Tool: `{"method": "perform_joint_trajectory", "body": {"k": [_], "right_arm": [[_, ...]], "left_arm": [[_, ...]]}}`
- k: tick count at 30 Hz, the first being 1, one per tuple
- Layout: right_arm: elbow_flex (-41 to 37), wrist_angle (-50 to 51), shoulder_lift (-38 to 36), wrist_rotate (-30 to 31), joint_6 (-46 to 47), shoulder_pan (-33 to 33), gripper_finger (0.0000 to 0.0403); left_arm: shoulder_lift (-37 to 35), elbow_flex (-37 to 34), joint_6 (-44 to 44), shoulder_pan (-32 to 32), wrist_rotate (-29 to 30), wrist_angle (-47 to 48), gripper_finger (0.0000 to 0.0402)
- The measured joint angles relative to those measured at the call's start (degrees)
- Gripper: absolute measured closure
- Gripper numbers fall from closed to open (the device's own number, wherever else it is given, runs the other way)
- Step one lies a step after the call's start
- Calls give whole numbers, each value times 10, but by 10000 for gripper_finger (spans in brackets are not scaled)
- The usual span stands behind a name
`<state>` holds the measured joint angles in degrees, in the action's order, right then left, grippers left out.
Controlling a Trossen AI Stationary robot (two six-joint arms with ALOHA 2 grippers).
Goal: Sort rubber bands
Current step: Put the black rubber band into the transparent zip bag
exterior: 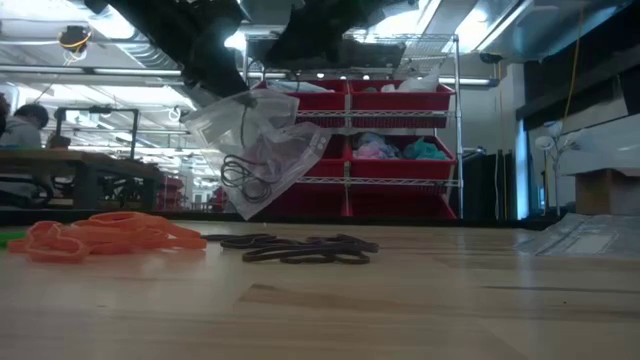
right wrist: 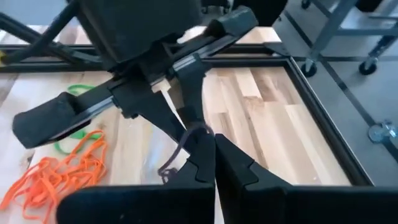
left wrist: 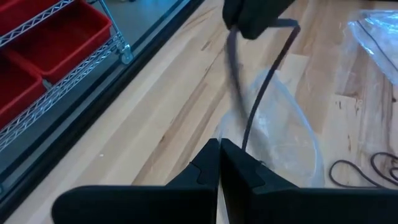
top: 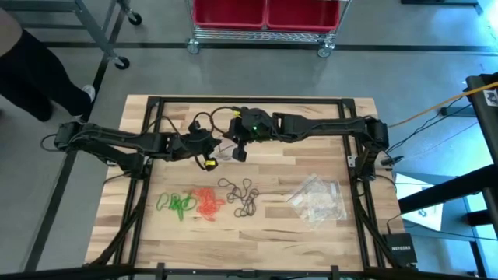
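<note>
Rubber bands, thin black loops (exterior: 250, 175), sag in a clear plastic bag (exterior: 262, 140) pinched by the closed left gripper at the table's twelve o'clock; a slipping pinch could spill them.

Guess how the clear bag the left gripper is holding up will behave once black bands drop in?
Probably floppy: the clear bag hangs creased and slack. Likely light, sagging only slightly with black bands pooled low. It may swing, since the left gripper pinches only its top.
</note>
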<state>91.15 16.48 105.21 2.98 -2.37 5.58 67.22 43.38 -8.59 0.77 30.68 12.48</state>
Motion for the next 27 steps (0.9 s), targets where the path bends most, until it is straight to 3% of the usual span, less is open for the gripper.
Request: {"method": "perform_joint_trajectory", "body": {"k": [9,20,27], "right_arm": [[0,-15,25,-33,-9,1,391],[0,19,-15,-35,-37,5,231],[1,130,-77,-28,-84,4,206]], "left_arm": [[-2,0,12,0,0,-24,402],[-2,0,11,-1,0,-3,401],[-2,0,-2,-1,0,24,401]]}}
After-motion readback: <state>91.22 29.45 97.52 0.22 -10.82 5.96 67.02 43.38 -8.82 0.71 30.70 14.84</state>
